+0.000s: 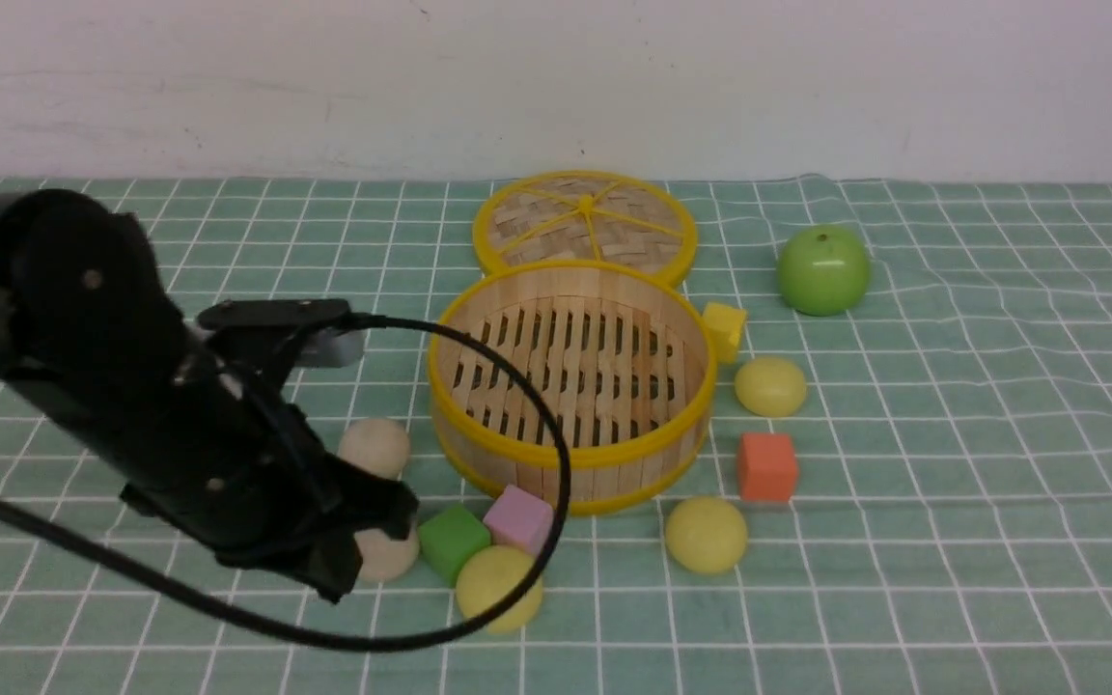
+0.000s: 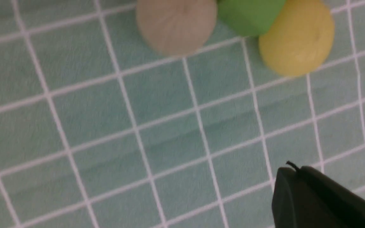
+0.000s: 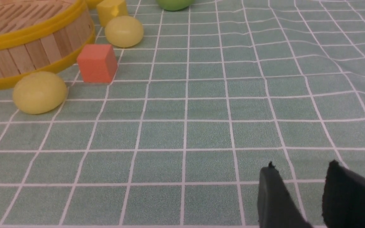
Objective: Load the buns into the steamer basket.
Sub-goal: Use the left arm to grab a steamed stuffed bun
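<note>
Near-left of the empty steamer basket (image 1: pixel 570 461), left jaws sit pressed together, holding nothing, just short of a beige bun (image 1: pixel 390 560), prob. lining up a pick. Right jaws spread, idle, parked clear. All five buns (image 1: pixel 706 534) lie on the desk (image 1: pixel 952 483), outside.

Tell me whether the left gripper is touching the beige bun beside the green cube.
Apart. The left wrist view shows bare checked cloth between the left gripper and the beige bun.

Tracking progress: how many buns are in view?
5 buns, none in the basket: two beige at its left, the nearer partly behind the left arm; one yellow front-left; two yellow right.
</note>
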